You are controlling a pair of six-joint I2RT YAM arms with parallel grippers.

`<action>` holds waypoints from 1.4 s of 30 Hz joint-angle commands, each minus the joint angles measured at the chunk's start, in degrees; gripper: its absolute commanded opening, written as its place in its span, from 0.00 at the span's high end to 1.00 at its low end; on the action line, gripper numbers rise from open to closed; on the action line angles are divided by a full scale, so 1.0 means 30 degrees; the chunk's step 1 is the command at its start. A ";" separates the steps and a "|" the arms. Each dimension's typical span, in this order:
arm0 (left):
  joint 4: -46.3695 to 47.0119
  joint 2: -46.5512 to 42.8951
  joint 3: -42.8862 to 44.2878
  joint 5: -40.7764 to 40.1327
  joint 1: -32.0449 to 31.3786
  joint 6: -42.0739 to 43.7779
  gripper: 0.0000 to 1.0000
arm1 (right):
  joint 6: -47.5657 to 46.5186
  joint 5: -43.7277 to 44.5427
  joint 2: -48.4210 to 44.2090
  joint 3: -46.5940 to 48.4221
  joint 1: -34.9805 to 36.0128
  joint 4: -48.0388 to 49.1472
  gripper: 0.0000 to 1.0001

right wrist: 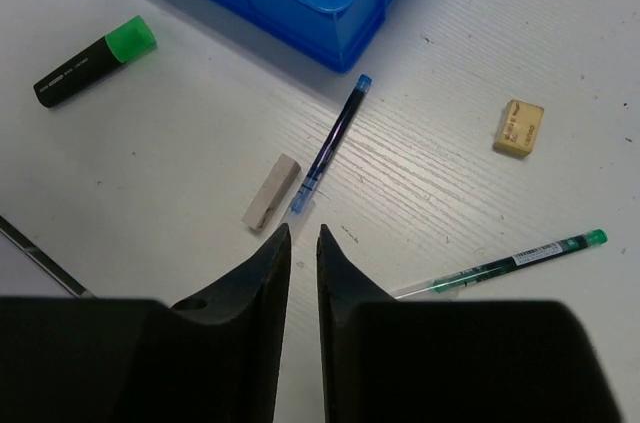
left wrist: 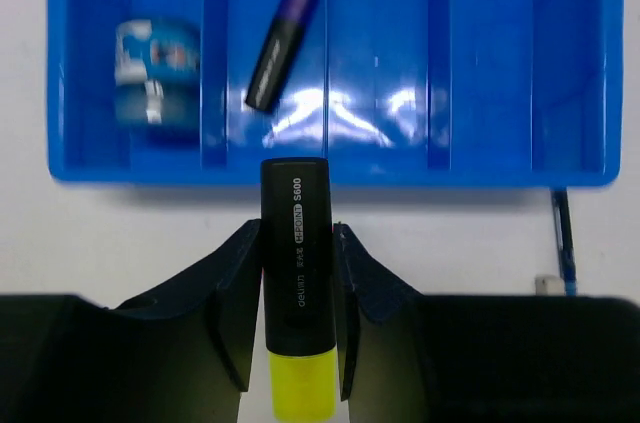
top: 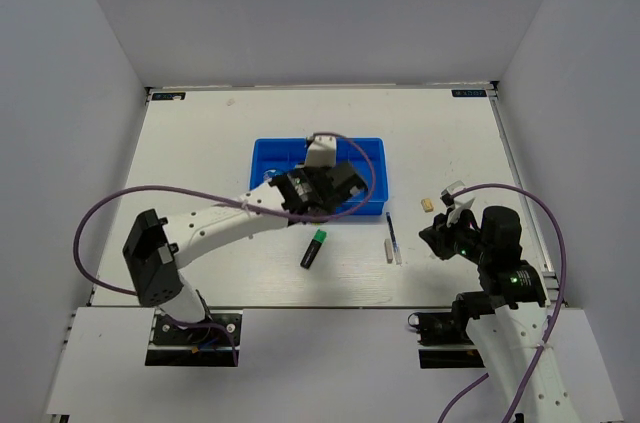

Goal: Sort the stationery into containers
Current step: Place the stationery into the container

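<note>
Low in the left wrist frame, left gripper [left wrist: 298, 318] pinching the yellow-capped highlighter [left wrist: 296, 273], cap toward the camera. Just beyond, blue tray [left wrist: 330, 168]: purple-capped highlighter [left wrist: 282, 44] in the second compartment from left, small bottle [left wrist: 155, 61] in the leftmost. Over at the right wrist, right gripper [right wrist: 299, 248] nearly pressed together, holding nothing. Above it, white stick [right wrist: 271, 192], blue pen [right wrist: 331, 144]; green-capped highlighter [right wrist: 95, 61] upper left, eraser [right wrist: 519, 128] and green-tipped pen [right wrist: 500, 264] right.

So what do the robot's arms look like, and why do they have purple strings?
Both are white jointed arms with chunky black joint housings. Each ends in a black two-finger end effector: left end effector, right end effector. A purple cable loops along each arm; what it carries isn't visible. A small green light glows on the right arm.
</note>
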 commanded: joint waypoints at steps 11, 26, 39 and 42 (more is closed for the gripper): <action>0.2048 0.6680 0.7221 0.1282 0.5107 0.8925 0.88 | -0.0122 -0.0430 0.0183 0.0535 0.0067 0.0274 0.58; 0.3513 0.6803 0.5172 0.2891 0.6865 0.8075 0.36 | -0.0707 -0.2010 0.1997 0.0769 0.0038 0.0070 0.37; 0.3222 -0.1787 0.0853 0.9295 0.7394 0.7607 1.00 | -1.7140 -1.0905 0.7466 0.5482 0.0183 -0.6934 0.49; 0.3396 -0.6589 -0.3416 1.1002 0.7364 0.7518 0.40 | -2.8314 -1.1970 1.1044 0.8407 0.0447 -1.3336 0.49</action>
